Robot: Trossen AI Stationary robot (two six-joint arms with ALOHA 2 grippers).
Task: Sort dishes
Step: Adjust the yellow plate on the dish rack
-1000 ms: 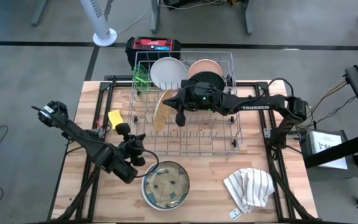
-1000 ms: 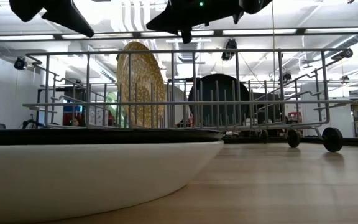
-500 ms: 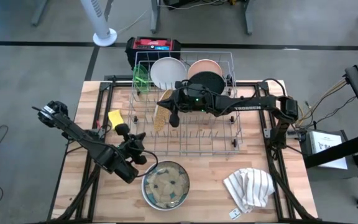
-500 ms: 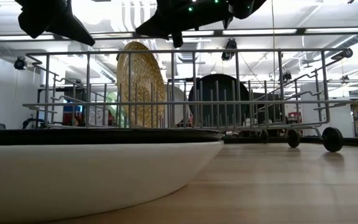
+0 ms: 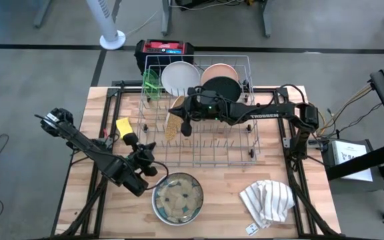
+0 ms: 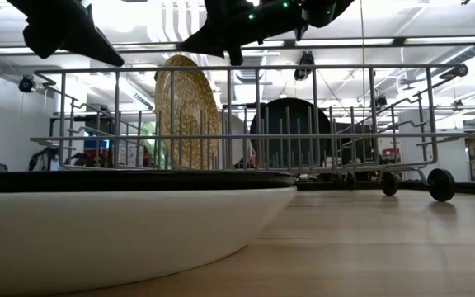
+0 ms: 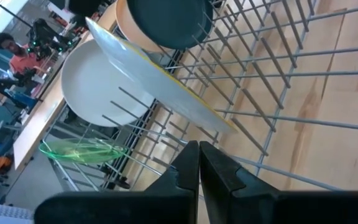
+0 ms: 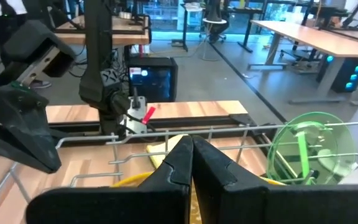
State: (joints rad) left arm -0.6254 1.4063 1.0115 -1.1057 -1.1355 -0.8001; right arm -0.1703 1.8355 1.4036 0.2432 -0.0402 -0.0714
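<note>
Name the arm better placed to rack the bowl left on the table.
Left: its gripper hangs beside the bowl, while the right gripper is over the rack.

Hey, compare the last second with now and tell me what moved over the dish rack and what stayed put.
The right arm's tool, shut and empty, moved left above the rack, toward the speckled tan plate; most of that shift came early. Nothing was gripped or released. The left tool stayed beside the bowl on the table. The racked dishes, sponge and towel are unmoved.
</note>
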